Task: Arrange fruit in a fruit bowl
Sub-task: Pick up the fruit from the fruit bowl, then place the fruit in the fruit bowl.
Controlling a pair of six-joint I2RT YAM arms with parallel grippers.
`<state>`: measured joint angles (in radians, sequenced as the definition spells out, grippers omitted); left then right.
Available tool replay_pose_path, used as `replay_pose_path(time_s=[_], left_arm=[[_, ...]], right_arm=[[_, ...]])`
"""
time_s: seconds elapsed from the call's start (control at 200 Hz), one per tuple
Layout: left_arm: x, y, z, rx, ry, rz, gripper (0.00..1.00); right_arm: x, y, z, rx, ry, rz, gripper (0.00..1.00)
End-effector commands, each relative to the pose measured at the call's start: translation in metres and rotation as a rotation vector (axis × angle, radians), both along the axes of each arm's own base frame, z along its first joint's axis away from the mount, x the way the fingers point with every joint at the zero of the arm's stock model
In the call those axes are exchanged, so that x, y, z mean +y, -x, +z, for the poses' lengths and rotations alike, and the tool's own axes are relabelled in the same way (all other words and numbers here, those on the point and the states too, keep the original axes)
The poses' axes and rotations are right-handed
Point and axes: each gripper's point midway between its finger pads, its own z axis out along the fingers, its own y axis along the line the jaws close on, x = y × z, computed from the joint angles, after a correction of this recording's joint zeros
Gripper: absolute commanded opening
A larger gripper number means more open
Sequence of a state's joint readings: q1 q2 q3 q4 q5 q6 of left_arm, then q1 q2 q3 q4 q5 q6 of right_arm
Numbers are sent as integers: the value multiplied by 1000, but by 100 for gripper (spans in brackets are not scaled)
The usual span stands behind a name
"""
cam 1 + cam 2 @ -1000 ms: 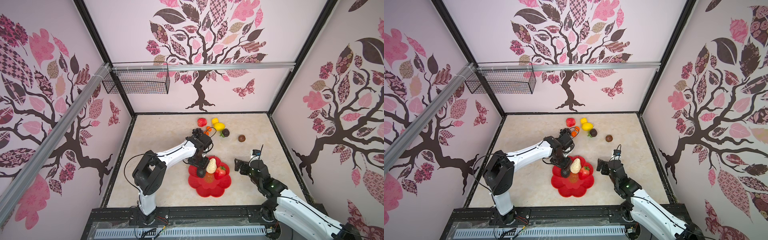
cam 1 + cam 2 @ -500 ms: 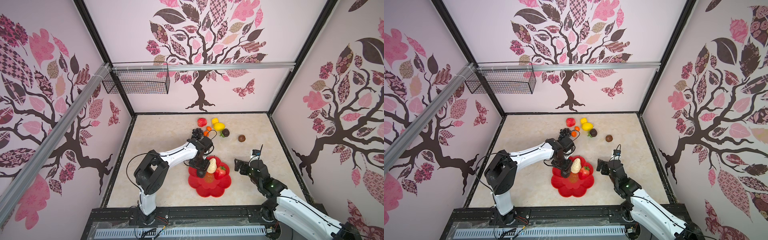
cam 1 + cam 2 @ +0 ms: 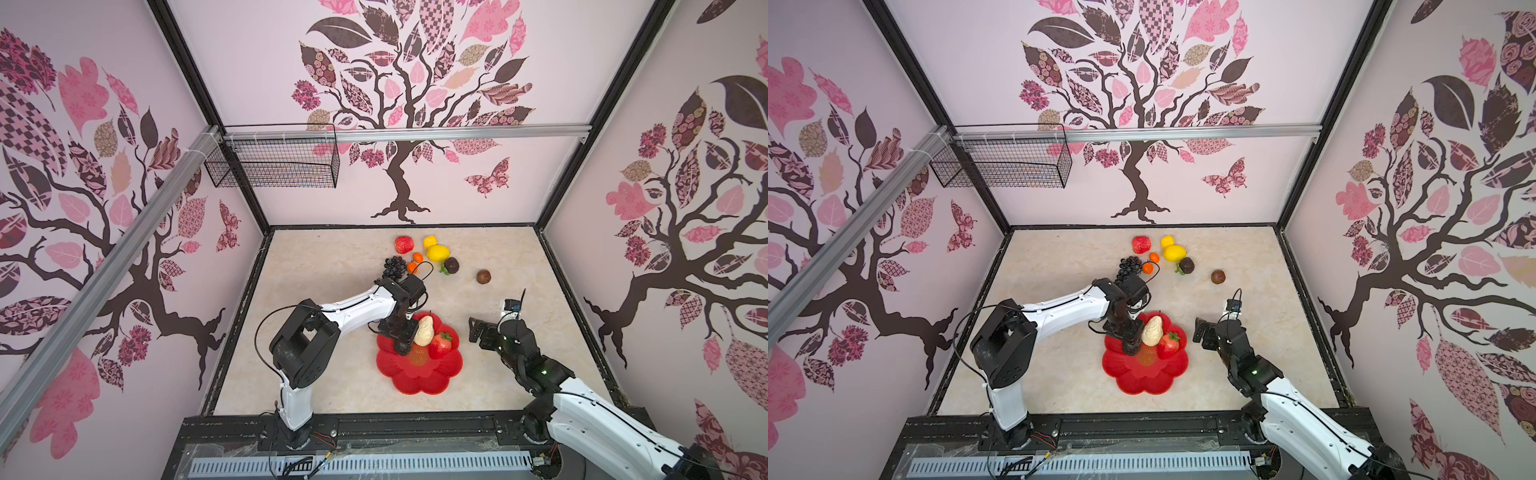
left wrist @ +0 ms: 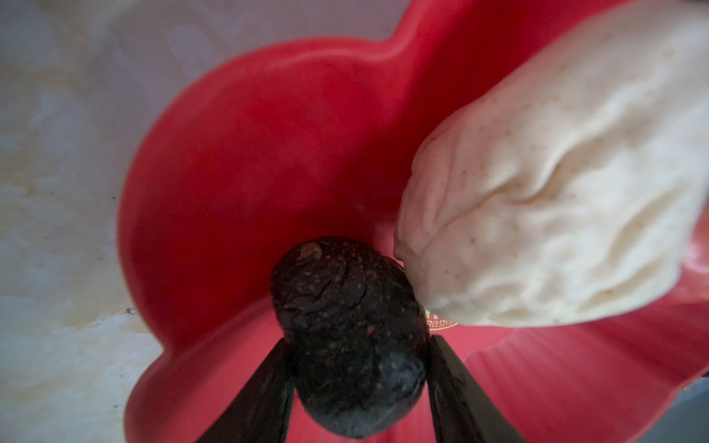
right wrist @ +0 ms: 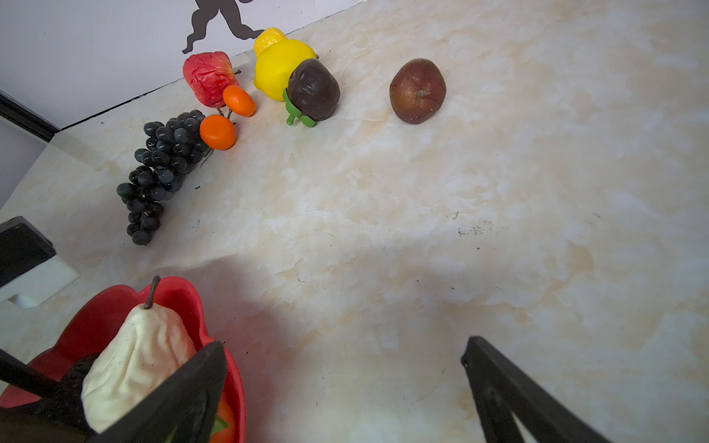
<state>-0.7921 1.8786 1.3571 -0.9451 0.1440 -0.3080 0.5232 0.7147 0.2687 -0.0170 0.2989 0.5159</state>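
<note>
We see the left gripper point(image 3: 401, 340) down over the far-left part of the red bowl point(image 3: 415, 380), which sits on the table point(image 3: 332, 332) towards the front, between the two arms. In the left wrist view its fingers point(image 4: 268, 383) press on both sides of a dark avocado point(image 4: 345, 307), so the jaws grip it. The avocado touches the cream pear point(image 4: 556, 191); whether it rests on the bowl floor we cannot tell. In both top views the pear point(image 3: 424, 331) lies in the bowl's far half with a strawberry point(image 3: 440, 344) just beside it, on the right-arm side. The right gripper point(image 5: 344, 345) hangs just beside the bowl's right edge, jaws wide apart, nothing between them, only bare table under them. The rest of the fruit is on the table near the back wall, well apart from the bowl: grapes point(image 3: 393, 267), two oranges point(image 3: 417, 257) touching the grapes, apple point(image 3: 403, 244), lemon point(image 3: 438, 252), a small yellow fruit point(image 3: 430, 241) behind the lemon, and a dark fruit point(image 3: 451, 264) with a green stalk against the lemon. A brown fruit point(image 3: 483, 276) sits alone further right.
</note>
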Motion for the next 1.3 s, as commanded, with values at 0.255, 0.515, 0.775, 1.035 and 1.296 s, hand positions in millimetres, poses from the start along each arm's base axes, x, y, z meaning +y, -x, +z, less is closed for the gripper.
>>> replay_pose_path(time_s=[0.255,0.515,0.775,1.035,1.296], left_arm=[[7,2,12,-73,27,61,49],[6,-11,31,-188,87,108,48],[-1,-26,24,-236,115,124,49],[1,-25,14,-219,103,140,51],[3,-21,9,-208,102,142,58]], right_arm=[[-1,-2,4,-14,6,-6,100],[0,-2,3,-11,6,-3,100],[-1,-2,4,-14,7,-5,100],[-1,-2,4,-13,8,-8,100],[-1,-2,3,-13,7,-7,100]])
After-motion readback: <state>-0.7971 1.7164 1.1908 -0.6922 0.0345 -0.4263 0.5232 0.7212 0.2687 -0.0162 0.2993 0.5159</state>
